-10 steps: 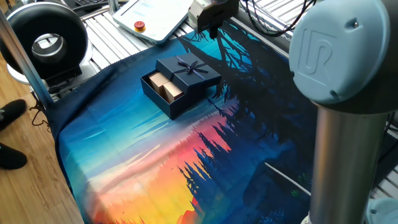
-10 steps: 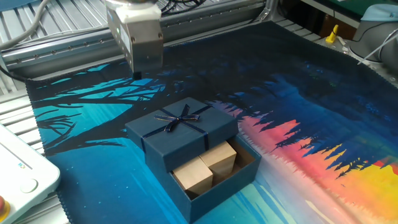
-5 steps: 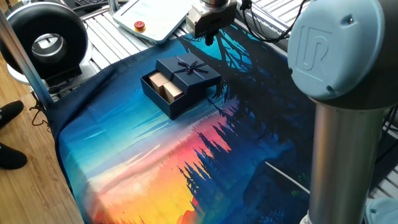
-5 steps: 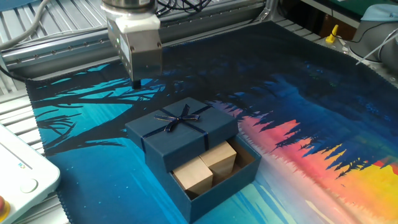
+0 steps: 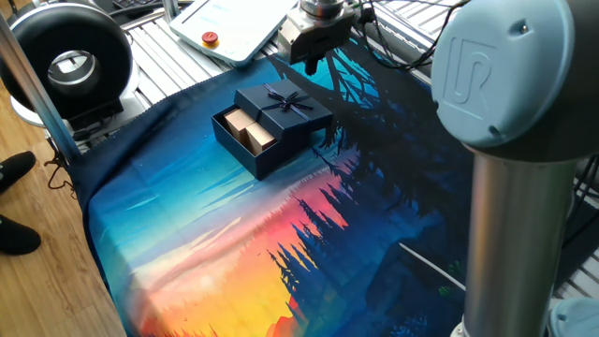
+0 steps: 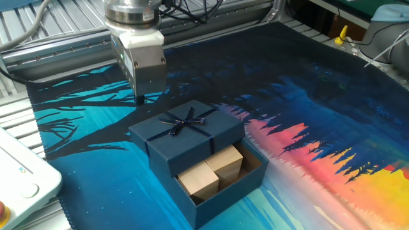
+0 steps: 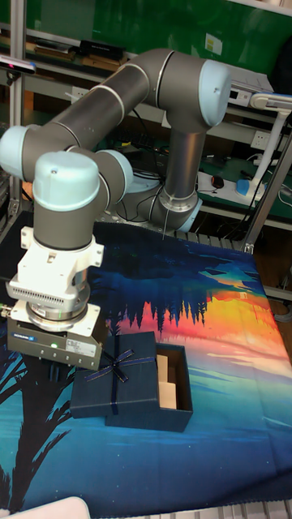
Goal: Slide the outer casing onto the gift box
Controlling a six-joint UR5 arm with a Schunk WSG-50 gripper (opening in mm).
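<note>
Half the sliding looks done, by my judgement; the casing (image 6: 186,131) already covers part of the box (image 6: 220,177), but two tan blocks (image 6: 211,171) sit bare in the open part, so the casing has yet to travel the rest of the way across; both sit together on the cloth (image 6: 319,115), toward the corner nearest the white pendant (image 5: 229,23); my gripper (image 6: 142,96) hangs low just beside the casing's closed end, apart from it, holding nothing; whether my jaws are spread or pressed together I cannot tell, since the body hides them; the pair's long axis runs from the casing's closed end by me out to the box's open end, bow (image 6: 184,120) facing up.
</note>
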